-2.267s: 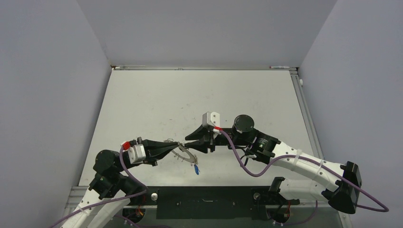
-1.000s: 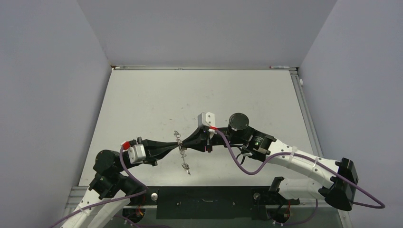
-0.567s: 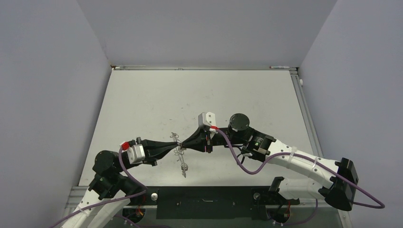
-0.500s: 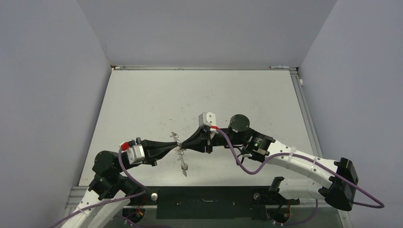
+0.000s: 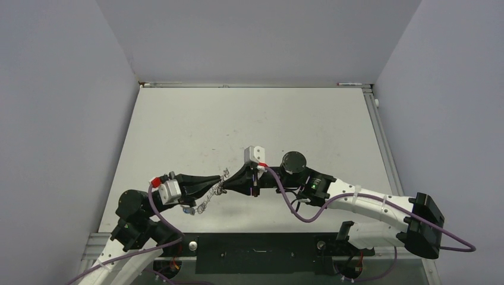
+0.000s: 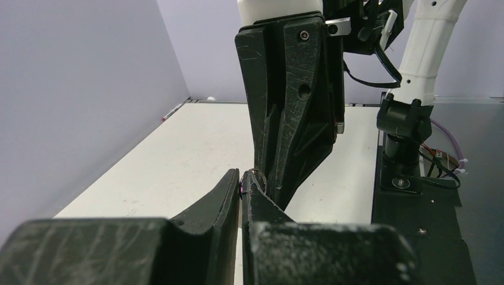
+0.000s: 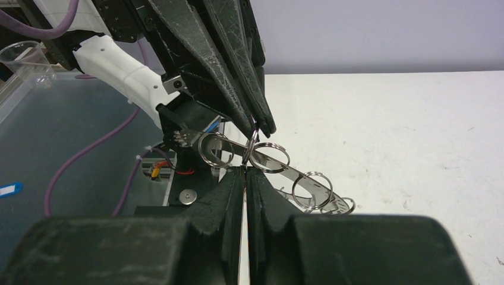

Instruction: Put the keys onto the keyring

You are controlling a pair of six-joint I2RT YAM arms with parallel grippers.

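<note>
The keyring [image 5: 208, 196] hangs between my two grippers well above the table's near middle, its blue tag [image 5: 189, 209] dangling under the left one. In the right wrist view its flat grey band [image 7: 286, 173] runs down to the right, rimmed with wire loops [image 7: 313, 189]. My left gripper [image 5: 222, 183] is shut, a thin wire loop [image 6: 257, 174] pinched at its tips [image 6: 243, 176]. My right gripper [image 5: 229, 185] faces it tip to tip, shut [image 7: 245, 168] on an edge-on loop of the same ring. No keys are seen on the ring.
The black base plate [image 5: 255, 243] lines the table's near edge below the grippers. Grey walls close in the left, right and back. A clear plastic bin with a cup [image 7: 24, 56] lies beyond the table edge in the right wrist view.
The right gripper has shut and moved slightly left against the left gripper's tips. The keyring, which hung straight down below the tips, has swung to the lower left under the left gripper.
</note>
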